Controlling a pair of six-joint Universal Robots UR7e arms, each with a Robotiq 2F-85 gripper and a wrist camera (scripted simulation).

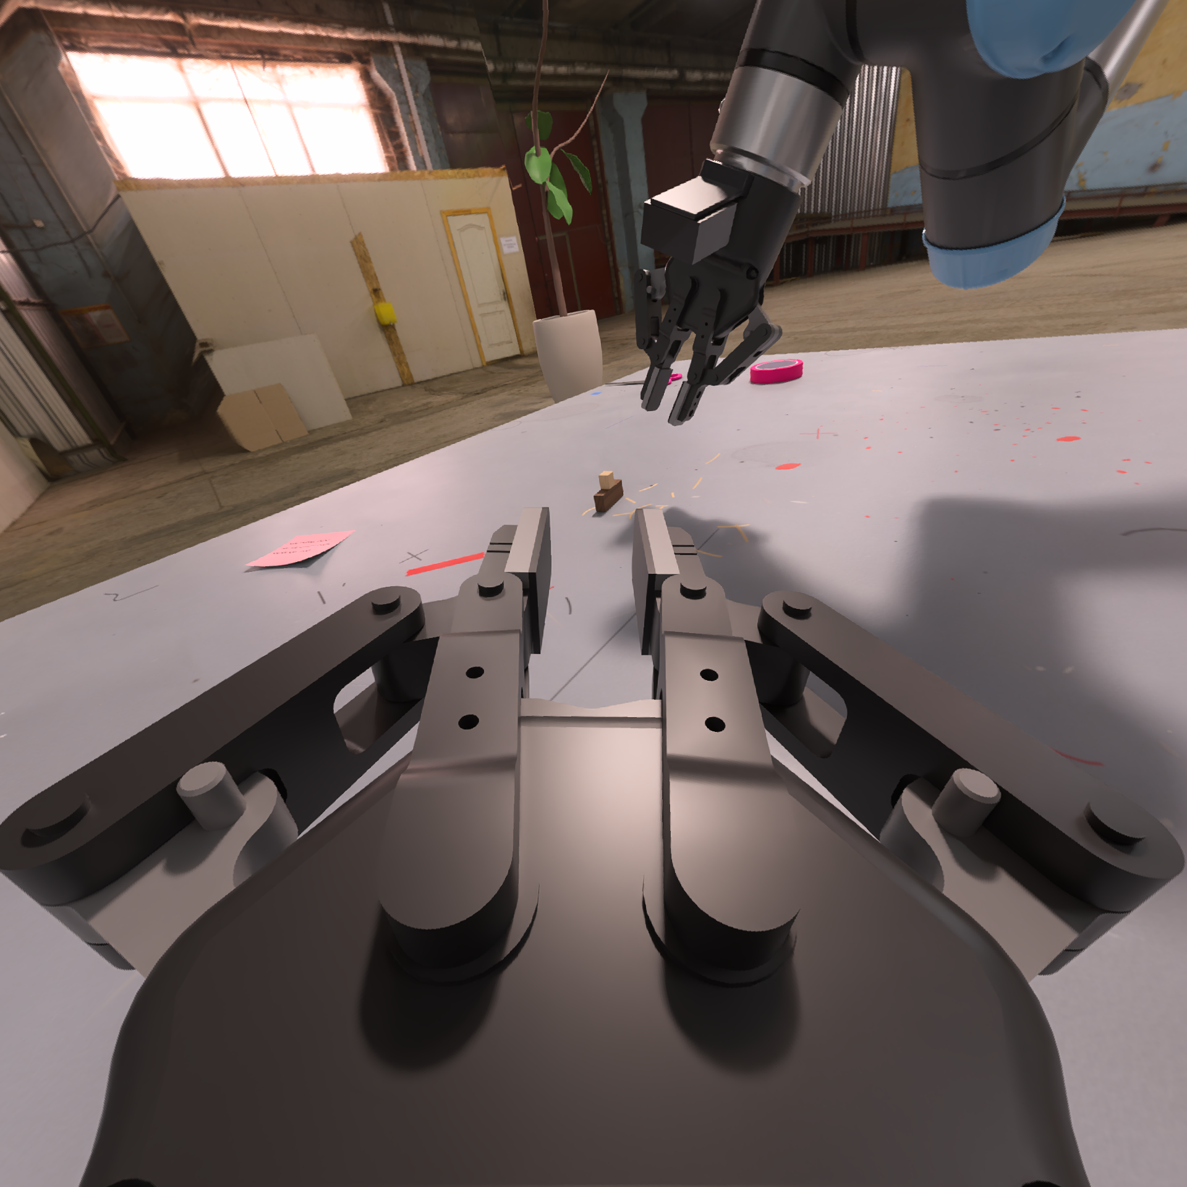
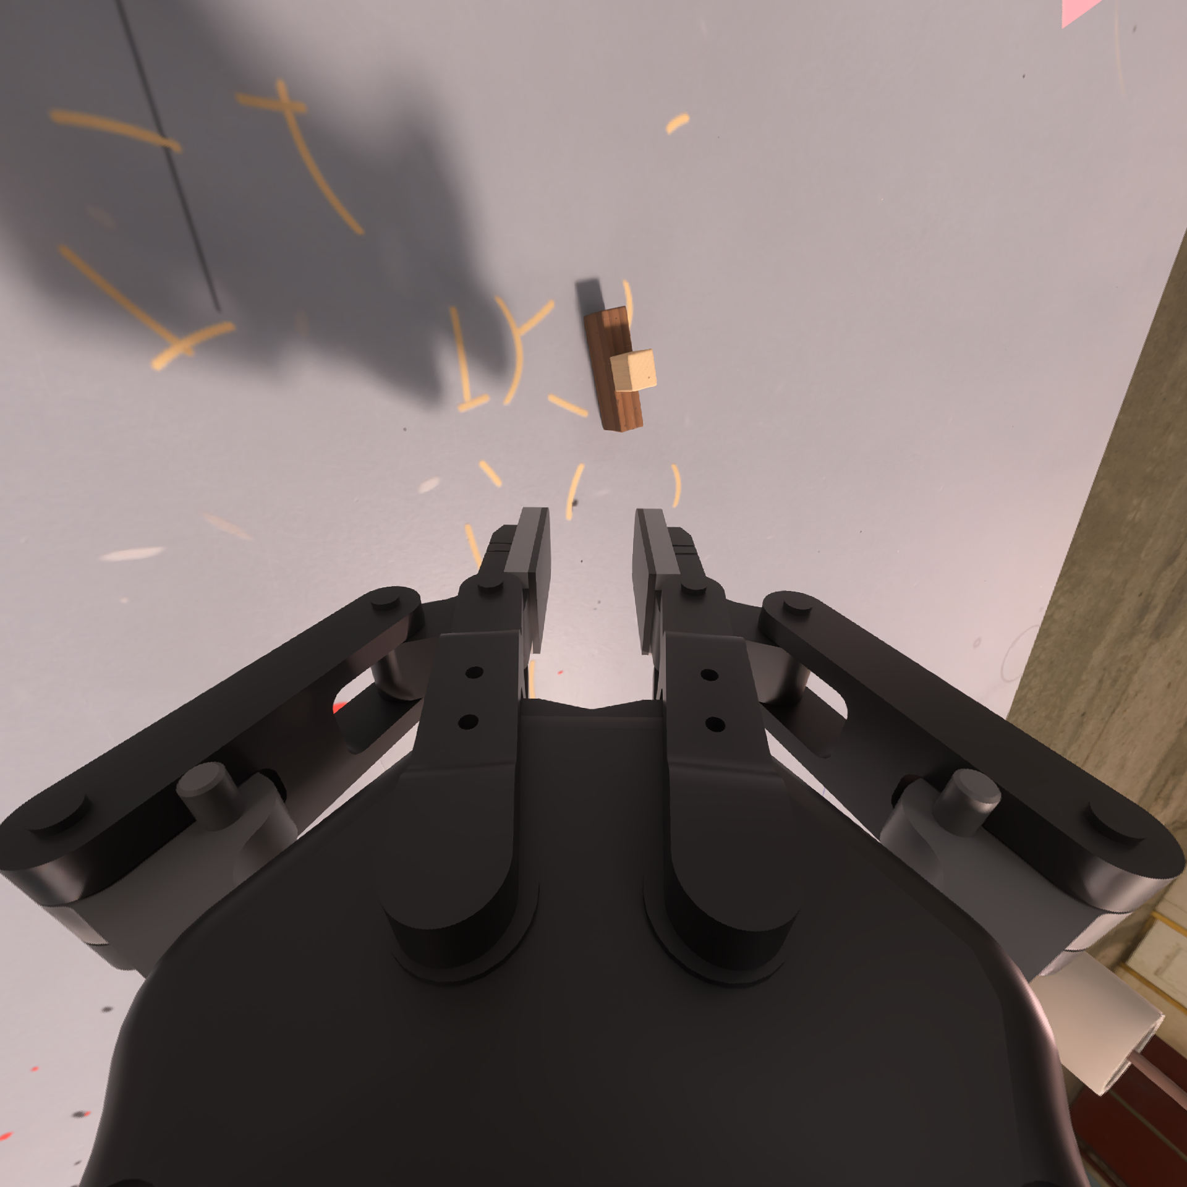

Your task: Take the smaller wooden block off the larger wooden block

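Observation:
A small pale wooden cube (image 2: 634, 370) sits on top of a longer dark brown wooden block (image 2: 613, 369) that lies flat on the grey table. Both also show in the left wrist view, the cube (image 1: 606, 480) on the brown block (image 1: 607, 498), just beyond my left fingertips. My left gripper (image 1: 591, 523) is open and empty, low over the table, short of the blocks. My right gripper (image 2: 591, 523) is open and empty, hovering above the blocks and looking down at them. In the left wrist view it hangs (image 1: 668, 401) above and behind the blocks.
A pink tape roll (image 1: 776, 370) lies at the far side of the table (image 1: 899, 578). A pink paper sheet (image 1: 298, 548) lies to the left. A potted plant (image 1: 568, 347) stands past the table's far edge. The table edge (image 2: 1092, 449) runs along the left.

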